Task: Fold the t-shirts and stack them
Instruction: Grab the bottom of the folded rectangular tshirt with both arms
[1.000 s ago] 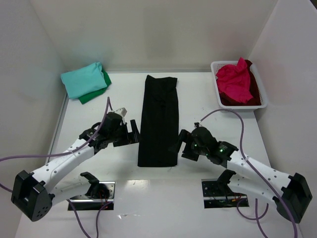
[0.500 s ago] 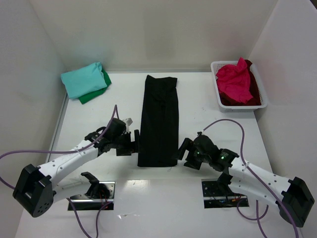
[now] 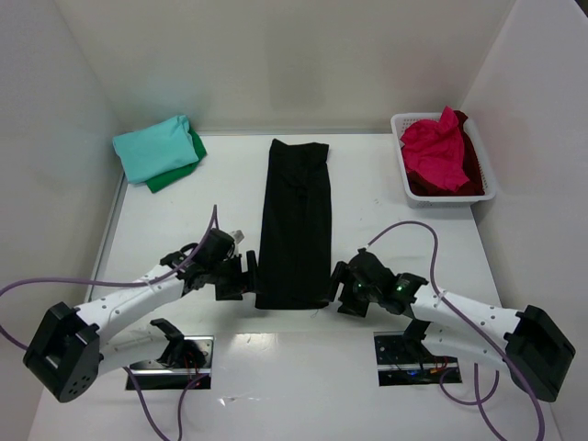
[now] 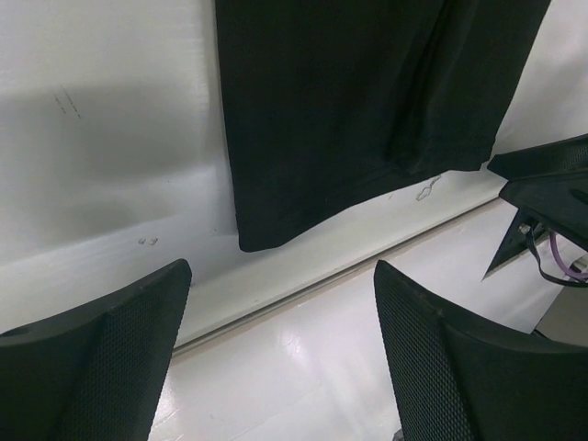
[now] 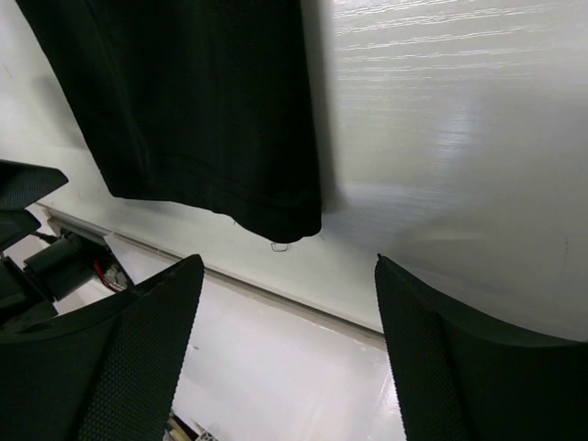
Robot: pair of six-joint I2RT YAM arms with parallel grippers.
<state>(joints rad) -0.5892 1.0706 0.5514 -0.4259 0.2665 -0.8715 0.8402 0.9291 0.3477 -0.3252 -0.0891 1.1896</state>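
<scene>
A black t-shirt [image 3: 296,220], folded into a long narrow strip, lies lengthwise in the middle of the table. My left gripper [image 3: 241,276] sits low at its near left corner, jaws open and empty. My right gripper [image 3: 342,292] sits at the near right corner, also open and empty. The left wrist view shows the black t-shirt [image 4: 349,110] just beyond my left gripper [image 4: 280,276]; its near corner hangs between the fingers' line. In the right wrist view, the black t-shirt [image 5: 193,110] ends just ahead of my right gripper [image 5: 289,262]. A teal t-shirt [image 3: 154,145] lies folded on a green one [image 3: 179,172] at the back left.
A white lattice basket [image 3: 490,188] stands at the back right with a crumpled pink-red t-shirt [image 3: 434,152] on a dark red one [image 3: 473,161]. White walls close in the table on three sides. Both arm bases [image 3: 175,354] sit at the near edge.
Both grippers have moved down the table, from beside the black t-shirt's middle to its two near corners. The shirt has not moved.
</scene>
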